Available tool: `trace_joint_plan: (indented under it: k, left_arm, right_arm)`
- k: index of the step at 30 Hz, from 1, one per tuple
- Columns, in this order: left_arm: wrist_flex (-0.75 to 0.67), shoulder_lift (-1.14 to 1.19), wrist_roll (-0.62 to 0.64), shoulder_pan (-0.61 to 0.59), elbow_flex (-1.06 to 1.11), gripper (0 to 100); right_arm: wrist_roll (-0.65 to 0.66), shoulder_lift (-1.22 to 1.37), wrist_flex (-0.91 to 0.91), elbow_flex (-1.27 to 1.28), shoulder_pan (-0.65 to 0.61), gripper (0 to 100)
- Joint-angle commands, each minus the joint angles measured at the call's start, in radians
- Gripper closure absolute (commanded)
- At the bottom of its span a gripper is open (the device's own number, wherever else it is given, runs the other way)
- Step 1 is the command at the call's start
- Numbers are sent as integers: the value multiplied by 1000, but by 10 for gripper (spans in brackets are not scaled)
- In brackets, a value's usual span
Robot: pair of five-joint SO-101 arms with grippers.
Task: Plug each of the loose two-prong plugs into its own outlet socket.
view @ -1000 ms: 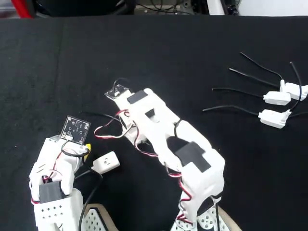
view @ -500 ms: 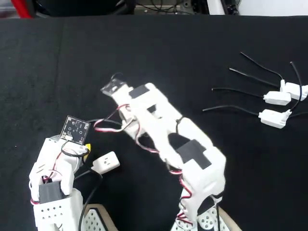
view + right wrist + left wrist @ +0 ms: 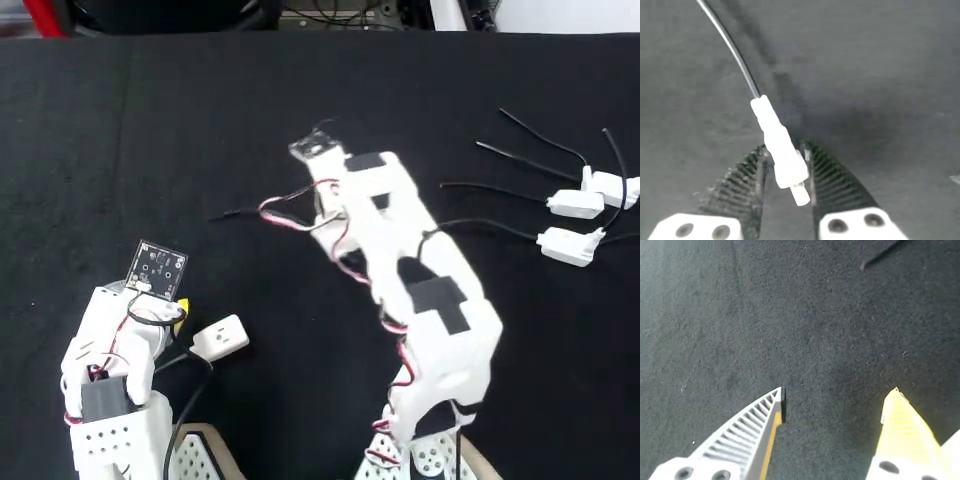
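Observation:
My right gripper (image 3: 784, 149) is shut on a small white two-prong plug (image 3: 781, 151), whose black cord (image 3: 729, 40) trails away over the black table. From above, the right arm (image 3: 395, 235) stands mid-table and the held plug's cord (image 3: 235, 213) runs out to its left. A white outlet socket (image 3: 220, 338) lies near the front left, beside the left arm (image 3: 110, 350). My left gripper (image 3: 837, 390) is open just above bare black cloth, nothing between its fingers. Three more white outlet sockets with black cords lie at the right.
The table (image 3: 150, 120) is covered in black cloth. A black cord tip (image 3: 880, 254) lies just ahead of the left gripper. The sockets' and plugs' cords (image 3: 520, 160) fan out leftward at the right side. The arms' bases stand at the front edge.
The right arm has swung to the right and farther back across the table, carrying the plug and dragging its cord. The left arm and the outlet socket have not moved.

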Motion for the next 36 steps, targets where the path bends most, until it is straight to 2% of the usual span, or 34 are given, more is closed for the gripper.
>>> trace_joint_plan:
  k: [1, 6, 10, 14, 17, 22, 27, 36]
  left_arm:
    - [5, -6, -5, -7, 16, 689]
    - [5, -5, -6, -7, 16, 689]
    - [5, -5, -6, -7, 16, 689]
    - [5, -5, -6, -7, 16, 689]
    - [5, -5, -6, -7, 16, 689]
    - [5, -5, -6, -7, 16, 689]
    - [5, -5, -6, -7, 16, 689]
    - [5, -5, -6, -7, 16, 689]
  right_arm:
    - [17, -5, -32, -18, 31, 928]
    - [38, -5, -37, 38, -46, 819]
    - [38, -5, -29, 25, -64, 783]
    - [38, -5, -25, -8, -69, 786]
    - [43, -7, 58, -59, -77, 787]
    - [130, -4, 196, -176, -78, 788]
    - [138, 67, 196, -217, -78, 853]
    - [170, 231, 259, -390, -78, 865]
